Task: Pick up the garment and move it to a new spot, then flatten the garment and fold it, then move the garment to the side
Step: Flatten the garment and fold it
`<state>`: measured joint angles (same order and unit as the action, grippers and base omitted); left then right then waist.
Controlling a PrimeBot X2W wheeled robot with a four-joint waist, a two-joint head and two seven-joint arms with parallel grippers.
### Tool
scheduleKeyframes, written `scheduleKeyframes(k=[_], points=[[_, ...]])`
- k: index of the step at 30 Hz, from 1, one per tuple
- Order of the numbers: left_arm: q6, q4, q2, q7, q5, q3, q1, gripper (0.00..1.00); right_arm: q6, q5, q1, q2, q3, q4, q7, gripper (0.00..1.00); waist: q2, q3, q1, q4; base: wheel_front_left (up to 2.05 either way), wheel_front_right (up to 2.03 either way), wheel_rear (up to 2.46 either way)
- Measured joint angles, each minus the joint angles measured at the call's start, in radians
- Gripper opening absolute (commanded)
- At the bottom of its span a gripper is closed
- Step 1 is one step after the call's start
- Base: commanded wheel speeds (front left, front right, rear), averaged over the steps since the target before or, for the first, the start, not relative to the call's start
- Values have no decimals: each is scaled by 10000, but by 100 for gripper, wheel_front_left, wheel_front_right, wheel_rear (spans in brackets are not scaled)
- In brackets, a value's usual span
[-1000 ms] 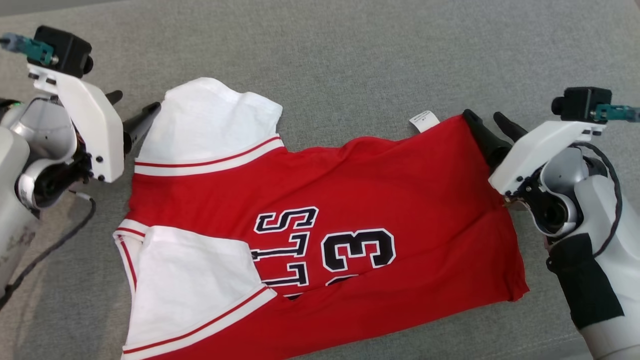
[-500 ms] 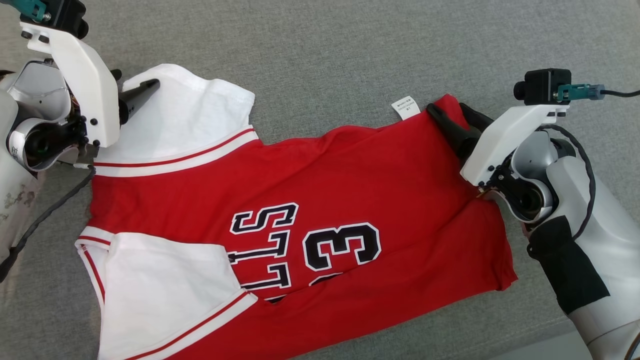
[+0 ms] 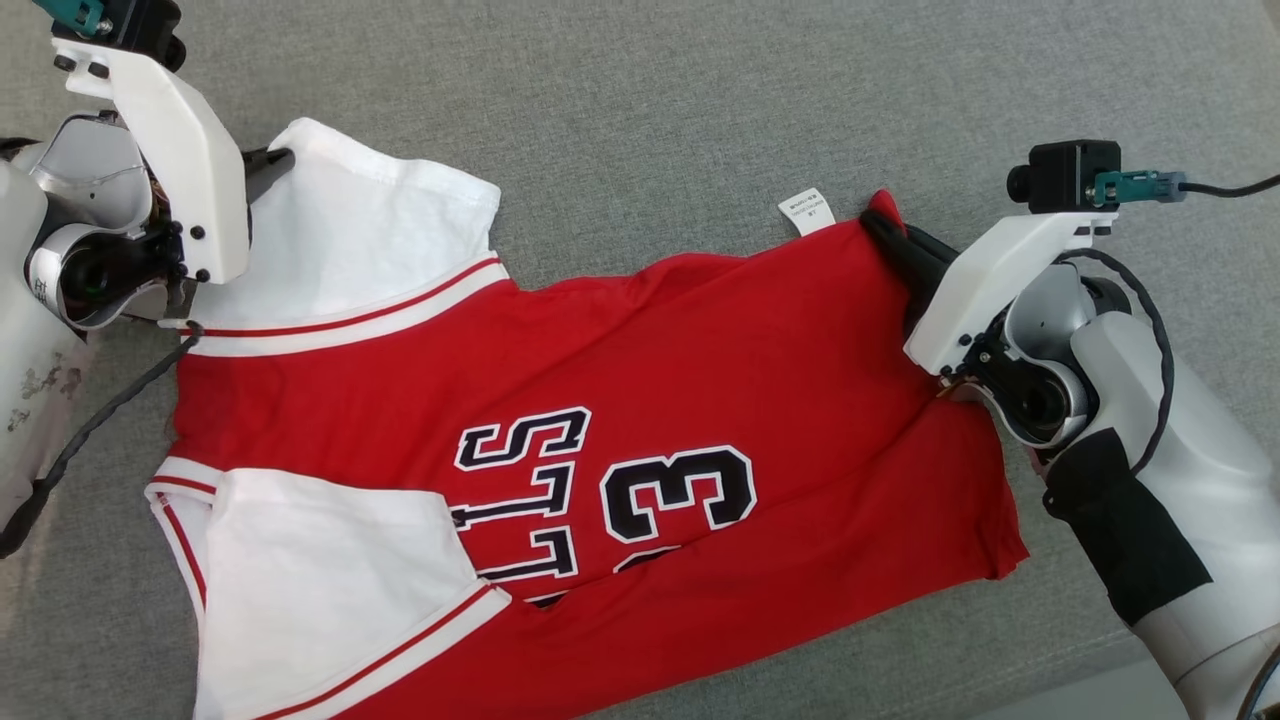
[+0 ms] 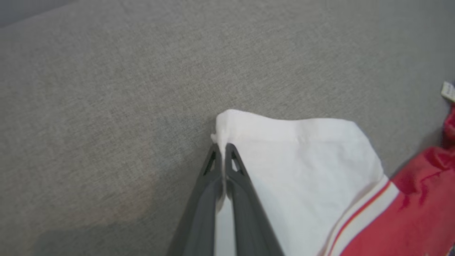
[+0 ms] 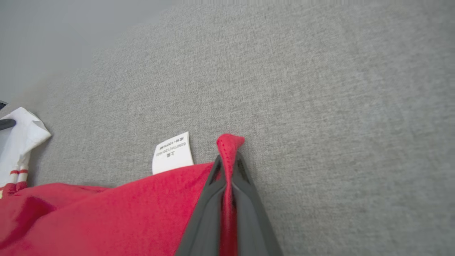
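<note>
Head view, nearest first: the shirt lies spread sideways on the grey cloth surface, collar end toward the robot's left and hem toward its right. Closest to the robot are the near sleeve, white with red stripes, and the red body with black-and-white letters and a number 3. The near hem corner lies flat at the lower right.

Farther back, both arms reach in from the sides. The right forearm, pale with a black band, rises from the lower right and angles up and to the left. The right gripper sits at the far hem corner. In the right wrist view its two dark fingers are pressed together on a ridge of red cloth, and the tip of that ridge stands up just past the fingertips. A white label pokes out from the shirt's far edge just beside them and lies on the grey surface.

The left wrist, with its white bracket and small black camera, sits at the upper left, fingers pointing toward the right. The left gripper meets the outer corner of the far sleeve. In the left wrist view its fingers are closed on a fold of that white cloth, with the corner bunched just beyond the tips.

Beyond both pinched corners lies more of the grey surface.
</note>
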<state>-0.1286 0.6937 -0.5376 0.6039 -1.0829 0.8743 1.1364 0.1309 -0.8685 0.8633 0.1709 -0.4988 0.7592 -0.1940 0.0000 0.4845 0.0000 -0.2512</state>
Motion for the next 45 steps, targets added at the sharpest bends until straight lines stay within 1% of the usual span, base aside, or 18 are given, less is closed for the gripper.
scheduleKeyframes(k=[5, 11, 14, 22, 25, 30, 34, 36, 40, 43, 45], points=[[-10, -345, -111, -403, -299, 119, 5, 0, -2, -280, -34, 178, -268, 31, 443, 0, 0, -279, 0, 76, 0, 0, 0], [-12, -573, -318, -522, -648, 303, -65, 0, -2, -665, -257, 447, -441, 75, 1003, 0, 0, -846, 0, 243, 0, 0, 0], [-12, -606, -552, -623, -775, 399, -218, 0, -2, -913, -433, 617, -451, 330, 1260, 0, 0, -1250, 0, 390, 0, 0, 0], [-13, -838, -773, -579, -1197, 562, -693, 0, -2, -1185, -683, 838, -594, 491, 1691, 0, 0, -1936, 0, 665, 0, 0, 0], [-13, -1252, -959, -153, -1450, 725, -867, 0, -2, -1258, -794, 1009, -784, 309, 1737, 0, 0, -2140, 0, 754, 0, 0, 0], [-13, -2119, -1438, 922, -1921, 1011, -1214, 0, -2, -1241, -1156, 1409, -1450, -35, 1396, 0, 0, -2469, 0, 885, 0, 0, 0], [8, -2926, -1758, 1684, -2489, 1089, -1585, 0, -2, -1361, -1353, 1797, -1639, -286, 1223, 0, 0, -2745, 0, 976, 0, 0, 0], [117, -3358, -1921, 2109, -2844, 1124, -1780, 0, -2, -1434, -1450, 1973, -1730, -383, 1135, 0, 0, -2873, 0, 1016, 0, 0, 0], [481, -4362, -2324, 2955, -3538, 1237, -2314, 0, -2, -1676, -1684, 2268, -2063, -815, 715, 0, 0, -3076, 0, 1085, 0, 0, 0], [788, -5032, -2715, 3262, -3657, 1292, -2517, 0, -2, -2017, -1848, 2550, -2240, -1166, 332, 0, 0, -3136, 0, 1145, 0, 0, 0], [963, -5453, -2857, 3402, -3904, 1313, -2683, 0, -2, -2196, -1938, 2744, -2353, -1381, 31, 0, 0, -3155, 0, 1179, 0, 0, 0]])
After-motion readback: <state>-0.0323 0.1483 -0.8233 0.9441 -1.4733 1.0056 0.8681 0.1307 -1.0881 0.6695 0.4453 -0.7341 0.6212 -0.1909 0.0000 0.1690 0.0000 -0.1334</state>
